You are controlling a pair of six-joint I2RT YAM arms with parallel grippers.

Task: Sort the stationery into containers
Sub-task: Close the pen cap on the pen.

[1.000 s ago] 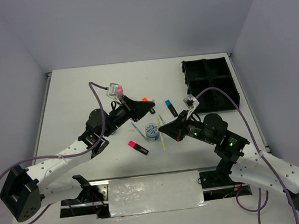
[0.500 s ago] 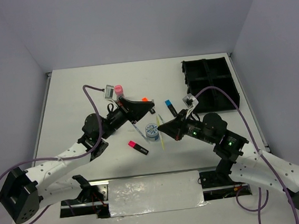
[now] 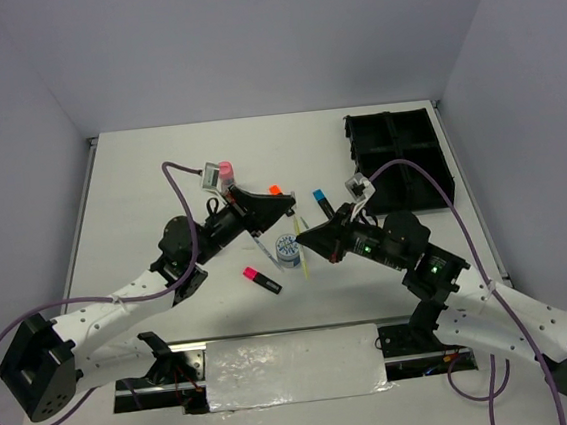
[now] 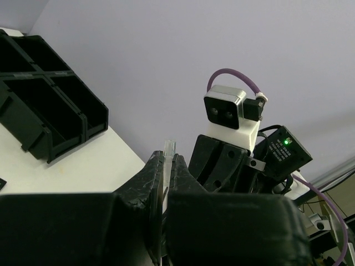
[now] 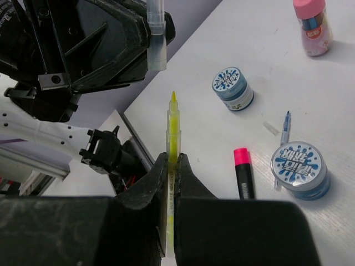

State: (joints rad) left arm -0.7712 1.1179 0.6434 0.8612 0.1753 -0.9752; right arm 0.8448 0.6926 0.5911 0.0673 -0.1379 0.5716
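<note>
My left gripper (image 4: 166,163) is shut on a clear pen cap (image 4: 168,151), which sticks out past its tips. My right gripper (image 5: 172,160) is shut on a thin yellow pen (image 5: 172,124), its bare tip pointing at that clear pen cap (image 5: 156,41) a short way off. In the top view both grippers, left (image 3: 288,210) and right (image 3: 304,239), meet above the table's middle. Below them lie a patterned tub (image 5: 233,88), a second tub (image 5: 299,169), a pink-capped highlighter (image 5: 243,174), a thin blue pen (image 5: 284,127) and a pink bottle (image 5: 312,27). The black organiser tray (image 3: 399,159) stands at the far right.
A blue-capped highlighter (image 3: 323,203) lies near the tray and an orange cap (image 3: 275,187) peeks out behind the left gripper. A small clear piece (image 5: 270,128) lies by the blue pen. Purple cables loop over both arms. Walls close off the table's left, right and back.
The right gripper has shifted slightly up and left with the yellow pen, toward the left gripper. The left wrist has turned a little. Objects on the table have not moved.
</note>
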